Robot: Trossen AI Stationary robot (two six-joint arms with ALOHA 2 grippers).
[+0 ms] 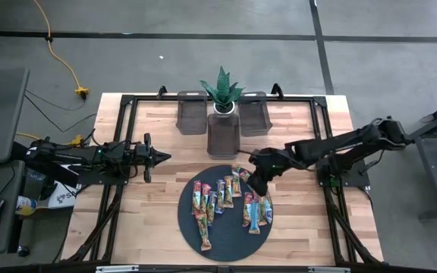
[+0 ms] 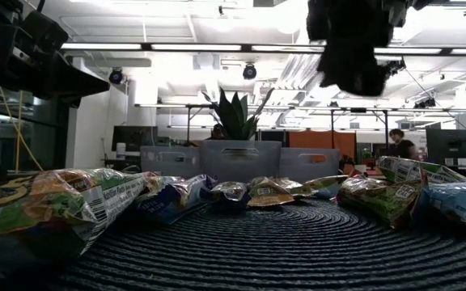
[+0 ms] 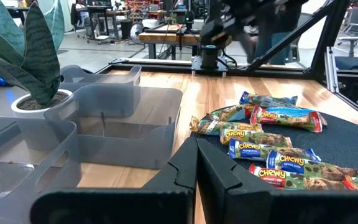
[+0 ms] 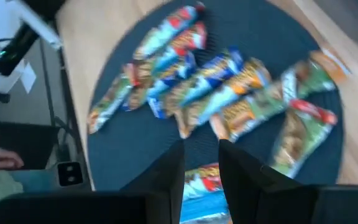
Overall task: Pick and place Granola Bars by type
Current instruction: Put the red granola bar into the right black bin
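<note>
Several granola bars (image 1: 226, 199) in red, blue, green and orange wrappers lie flat on a dark round disc (image 1: 192, 227). They also show in the low view (image 2: 273, 192), the left wrist view (image 3: 272, 134) and the right wrist view (image 4: 216, 87). My right gripper (image 1: 255, 182) hangs above the disc's far right part, over the bars (image 2: 350, 77). It is open with a narrow gap (image 4: 202, 162), and a red and blue bar (image 4: 201, 186) lies below that gap. My left gripper (image 1: 161, 158) waits shut (image 3: 197, 155) over the table, left of the disc.
Three translucent grey bins stand at the table's far side: left (image 1: 191, 112), middle (image 1: 223, 135) and right (image 1: 255, 112). A potted plant (image 1: 221, 95) stands behind the middle bin. Bare wood (image 1: 150, 212) lies left and right of the disc. A person (image 2: 399, 144) shows far off in the room.
</note>
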